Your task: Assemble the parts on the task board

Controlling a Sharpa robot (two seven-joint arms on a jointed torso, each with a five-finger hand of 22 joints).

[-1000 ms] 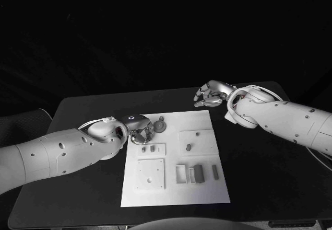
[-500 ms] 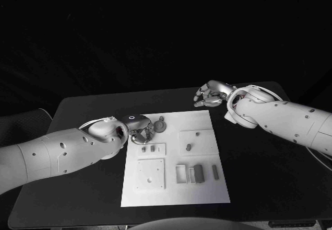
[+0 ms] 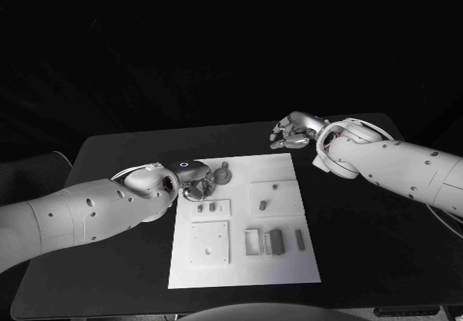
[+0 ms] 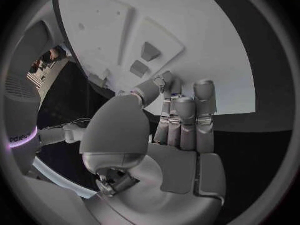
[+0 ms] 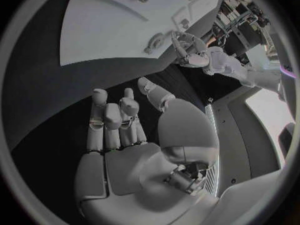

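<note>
The task board point(image 3: 280, 267) is seen lying flat in the middle of the black table point(image 3: 376, 254), with its long sides running away from the robot. Bare table is left all around the board, with about as much of it on the right side as on the left.

The left hand point(image 3: 196, 182) is seen at the far left corner of the board, over its edge. Its fingers point(image 4: 181, 120) are curled in close together. Whether something is held in them cannot be told. A round grey part point(image 3: 223, 176) lies on the board, just beside this hand.

The right hand point(image 3: 294, 132) is held over bare table, just past the far right corner of the board. Its fingers point(image 5: 119, 117) are bent in and nothing is seen in them.

A small raised plate point(image 3: 212, 208) with two little parts is seen near the left edge of the board, and a bigger plate point(image 3: 209, 242) lies below it. Another plate point(image 3: 276, 198) sits toward the right edge. A row of open white boxes and grey parts point(image 3: 275, 241) lies near the front of the board, and open white board is left in front of them.
</note>
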